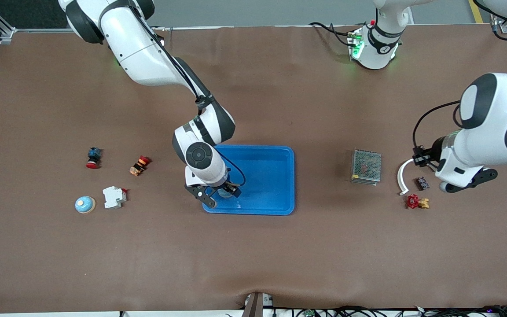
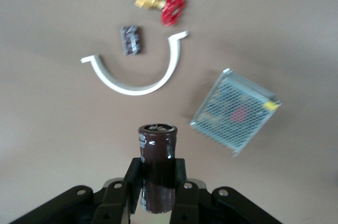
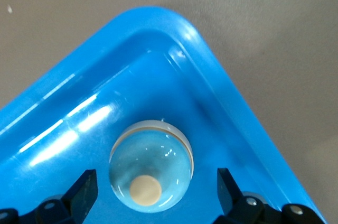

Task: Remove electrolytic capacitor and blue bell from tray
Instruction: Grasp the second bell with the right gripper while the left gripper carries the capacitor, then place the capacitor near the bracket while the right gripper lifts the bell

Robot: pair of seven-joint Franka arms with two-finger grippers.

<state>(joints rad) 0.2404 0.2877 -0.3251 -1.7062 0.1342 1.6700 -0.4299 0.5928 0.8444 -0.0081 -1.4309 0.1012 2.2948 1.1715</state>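
A light blue bell with a cream button [image 3: 150,174] sits in a corner of the blue tray [image 3: 79,108]. My right gripper [image 3: 155,192] is open, with its fingers on either side of the bell and apart from it. In the front view it [image 1: 223,193] is low over the tray [image 1: 271,176], at the corner nearest the camera toward the right arm's end. My left gripper [image 2: 157,182] is shut on a dark brown cylindrical capacitor [image 2: 157,155] and holds it above the table. In the front view it [image 1: 443,186] is at the left arm's end. A second blue bell [image 1: 85,204] lies on the table at the right arm's end.
Under the left gripper lie a white curved piece [image 2: 132,84], a small dark chip [image 2: 131,40], a red-handled brass valve [image 2: 171,8] and a mesh-covered power supply [image 2: 235,112]. Near the second bell are a white breaker [image 1: 114,197] and two push-buttons [image 1: 93,157] [image 1: 140,165].
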